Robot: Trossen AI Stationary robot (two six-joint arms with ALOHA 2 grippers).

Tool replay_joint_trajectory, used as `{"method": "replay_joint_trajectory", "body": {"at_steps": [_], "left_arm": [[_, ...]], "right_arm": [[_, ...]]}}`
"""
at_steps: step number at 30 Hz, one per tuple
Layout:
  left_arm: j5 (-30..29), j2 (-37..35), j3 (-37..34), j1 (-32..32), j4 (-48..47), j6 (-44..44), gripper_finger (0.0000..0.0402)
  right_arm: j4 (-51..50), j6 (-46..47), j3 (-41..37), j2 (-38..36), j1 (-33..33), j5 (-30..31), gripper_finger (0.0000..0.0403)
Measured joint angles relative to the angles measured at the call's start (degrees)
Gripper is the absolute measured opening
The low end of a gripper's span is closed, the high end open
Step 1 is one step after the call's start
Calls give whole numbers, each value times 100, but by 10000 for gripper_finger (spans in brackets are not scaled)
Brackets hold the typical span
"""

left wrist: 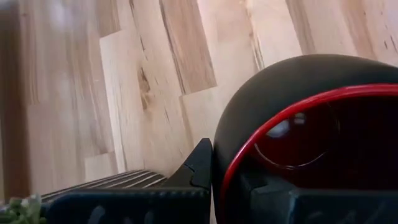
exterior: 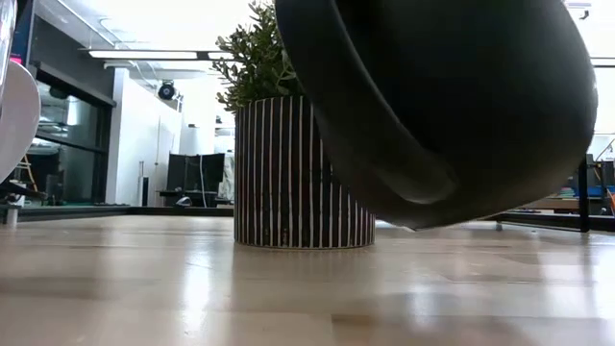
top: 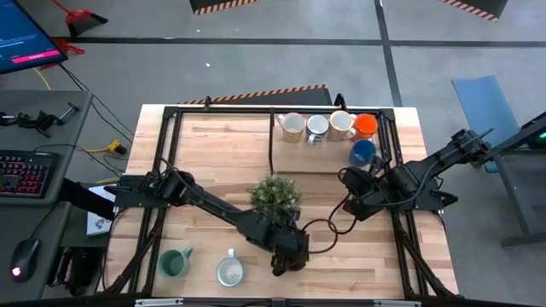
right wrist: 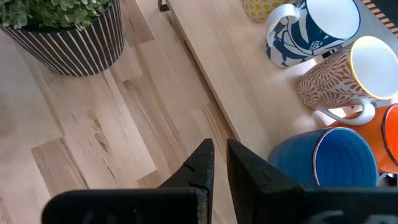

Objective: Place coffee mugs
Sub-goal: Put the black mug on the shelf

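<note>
Five mugs [top: 341,128] stand grouped beyond the narrowly closed right pincer [right wrist: 221,162]; the left pincer [top: 290,256] clamps a dark red-rimmed mug [left wrist: 311,143]; two mugs [top: 205,266] remain beside it

left claw [top: 290,253] near plant [top: 275,194], five mugs [top: 328,127]
</note>
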Motion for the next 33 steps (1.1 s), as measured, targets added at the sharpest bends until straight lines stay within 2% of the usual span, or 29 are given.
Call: {"method": "replay_joint_trajectory", "body": {"at_steps": [4, 9, 15, 23, 33], "left_arm": [[-15, 0, -2, -88, -28, -25, 5], [306, 68, -13, -93, -11, -27, 5], [271, 145, -17, -84, 23, -29, 6], [510, 144, -13, -80, 133, 27, 48], [574, 144, -13, -80, 409, 255, 56]], "right_arm": [[0, 0, 0, 0, 0, -1, 21], [2, 0, 0, 0, 0, -1, 21], [7, 0, 0, 0, 0, -3, 21], [2, -17, 2, -2, 0, -5, 21], [0, -17, 2, -2, 0, -5, 21]]}}
